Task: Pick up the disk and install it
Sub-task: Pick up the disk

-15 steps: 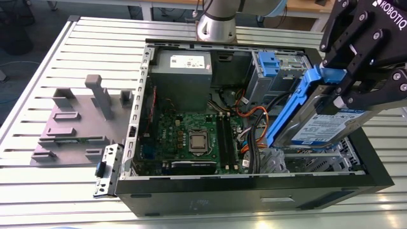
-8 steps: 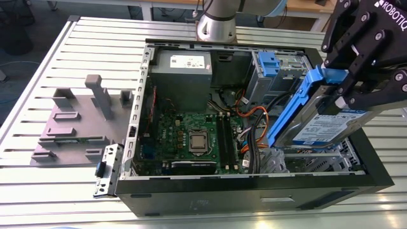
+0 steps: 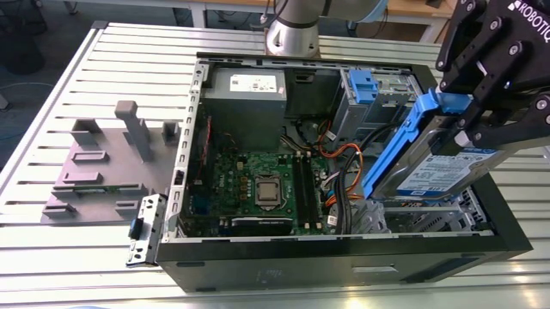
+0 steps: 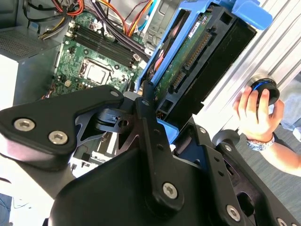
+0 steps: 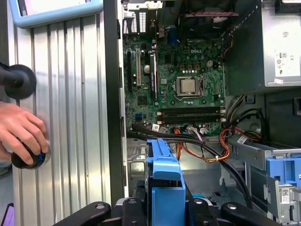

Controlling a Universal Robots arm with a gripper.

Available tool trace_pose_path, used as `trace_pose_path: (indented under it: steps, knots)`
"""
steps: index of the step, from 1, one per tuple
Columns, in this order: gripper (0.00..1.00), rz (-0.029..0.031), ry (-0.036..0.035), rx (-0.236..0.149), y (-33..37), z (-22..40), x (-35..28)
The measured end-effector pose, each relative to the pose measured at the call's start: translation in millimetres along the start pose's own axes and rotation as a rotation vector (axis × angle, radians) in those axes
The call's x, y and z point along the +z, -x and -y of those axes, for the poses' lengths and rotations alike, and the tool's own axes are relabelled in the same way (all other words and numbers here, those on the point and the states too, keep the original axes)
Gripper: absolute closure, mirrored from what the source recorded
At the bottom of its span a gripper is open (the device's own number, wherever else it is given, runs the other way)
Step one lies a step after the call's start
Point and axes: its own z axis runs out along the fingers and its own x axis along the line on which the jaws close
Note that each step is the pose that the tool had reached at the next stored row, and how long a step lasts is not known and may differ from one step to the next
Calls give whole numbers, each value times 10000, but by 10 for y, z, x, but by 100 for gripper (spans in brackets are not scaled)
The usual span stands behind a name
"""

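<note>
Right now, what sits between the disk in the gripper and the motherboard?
Orange and black cables run between the disk and the motherboard; the exterior view and the first wrist view both show them.

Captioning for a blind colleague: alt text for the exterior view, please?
A black claw holds the disk, a silver drive in a blue frame, tilted above the open computer case at the exterior view's right. Inside lie a green motherboard and a grey power supply; a grey fixture sits on the slatted table.
</note>
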Motion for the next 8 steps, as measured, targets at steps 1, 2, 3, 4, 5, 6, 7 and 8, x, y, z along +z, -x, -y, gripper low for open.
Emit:
trace_pose_path:
  steps: [1,2,3,4,5,6,7,8]
  knots:
    - [64,0,0,0,0,3,1]
    - [64,0,0,-1,0,6,1]
    - [64,0,0,-1,1,9,1]
    - [64,1,0,-1,1,11,2]
    - [64,0,0,0,1,14,2]
    - [64,0,0,0,1,16,3]
    - [64,0,0,0,1,19,3]
    - [64,0,0,0,1,22,3]
